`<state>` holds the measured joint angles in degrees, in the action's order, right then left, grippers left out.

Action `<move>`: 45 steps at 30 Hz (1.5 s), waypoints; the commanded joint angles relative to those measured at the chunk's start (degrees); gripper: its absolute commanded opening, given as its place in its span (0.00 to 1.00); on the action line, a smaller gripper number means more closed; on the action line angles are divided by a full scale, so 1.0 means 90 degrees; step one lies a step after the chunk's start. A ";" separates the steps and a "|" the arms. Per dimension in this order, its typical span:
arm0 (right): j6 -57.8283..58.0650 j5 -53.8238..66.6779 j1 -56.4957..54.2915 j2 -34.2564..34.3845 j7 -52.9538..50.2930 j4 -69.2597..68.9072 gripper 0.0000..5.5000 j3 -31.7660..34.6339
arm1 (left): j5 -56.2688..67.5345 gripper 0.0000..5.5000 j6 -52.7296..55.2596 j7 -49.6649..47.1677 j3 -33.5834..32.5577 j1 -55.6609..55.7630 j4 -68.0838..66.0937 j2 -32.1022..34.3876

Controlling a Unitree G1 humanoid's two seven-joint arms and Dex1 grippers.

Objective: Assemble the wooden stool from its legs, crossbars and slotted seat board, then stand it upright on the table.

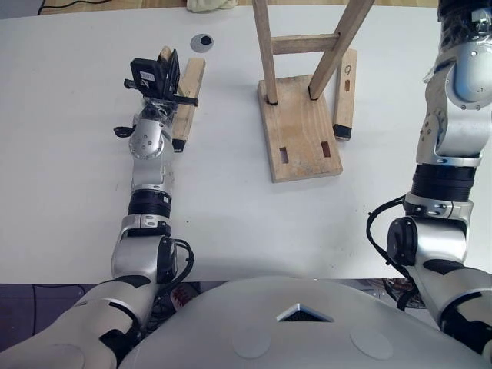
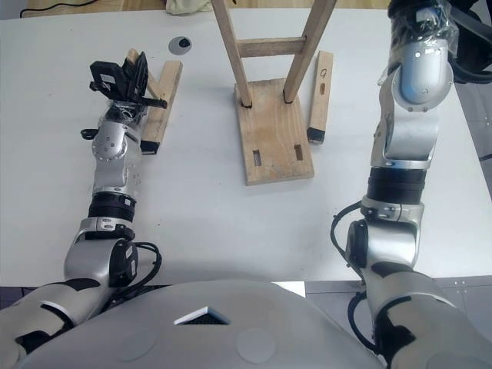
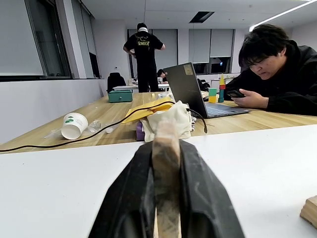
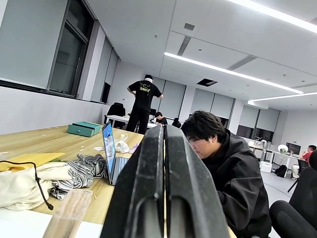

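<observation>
The left gripper (image 3: 167, 153) is clamped on a wooden crossbar (image 3: 165, 130), its two black fingers (image 3: 141, 168) pressed against the crossbar's sides. That crossbar stands up at a slant from a loose leg on the left of the white table (image 1: 69, 154). That loose leg (image 1: 189, 98) lies flat, black-capped foot at the near end.

The right gripper (image 4: 164, 133) is raised at the far right with its fingers drawn together and nothing between them.

The slotted seat board (image 1: 301, 131) lies flat at the table's middle, long axis running near to far. Two legs (image 1: 265, 46) stand in its far slots, leaning slightly, joined by a crossbar (image 1: 305, 44). The two near slots (image 1: 284, 154) are open. A fourth leg (image 1: 347, 92) lies flat just beside the board's right edge, parallel to it, dark foot nearest the robot.
</observation>
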<state>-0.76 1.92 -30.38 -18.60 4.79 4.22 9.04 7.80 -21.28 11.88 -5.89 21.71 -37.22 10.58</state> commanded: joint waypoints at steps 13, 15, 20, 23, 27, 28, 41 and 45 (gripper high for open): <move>-0.0089 -0.0016 0.0090 0.0004 0.0029 0.0129 0.00 0.0000 | 0.0179 0.38 0.4409 0.0071 -0.0115 -0.1268 0.3064 0.1000; -0.0056 -0.0020 0.0176 0.0013 -0.0006 0.0023 0.00 0.0016 | 0.0430 0.44 0.5950 0.0275 -0.0067 -0.1132 0.4067 0.1338; 0.0011 -0.0051 0.0382 0.0067 -0.0126 -0.0175 0.00 0.0049 | 0.0752 0.59 0.7973 0.0692 0.0145 -0.1091 0.4942 0.1804; 0.0040 -0.0056 0.0455 0.0073 -0.0188 -0.0257 0.00 0.0042 | 0.0611 0.67 0.8257 0.0636 0.0187 -0.1323 0.4809 0.1885; 0.0070 -0.0068 0.0463 0.0037 -0.0215 -0.0303 0.00 0.0047 | 0.0542 0.70 0.8220 0.0836 0.0415 -0.1705 0.4560 0.1920; 0.0081 -0.0071 0.0456 0.0025 -0.0214 -0.0314 0.00 0.0042 | 0.0542 0.67 0.8193 0.0833 0.0397 -0.1751 0.4523 0.1892; 0.0919 0.1905 0.0126 0.0234 0.0912 -0.0851 0.15 0.0319 | 0.0798 0.36 0.6784 0.1964 0.0010 -0.1632 0.3776 0.2424; 0.3088 0.5023 -0.0399 0.0111 0.2491 -0.0961 0.28 0.0729 | 0.1889 0.36 0.6983 0.2943 -0.0854 -0.0262 0.3934 0.2931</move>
<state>15.16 31.91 -29.56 -16.42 19.80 -2.93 13.28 18.84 40.12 33.75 -8.17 9.43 -3.25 33.46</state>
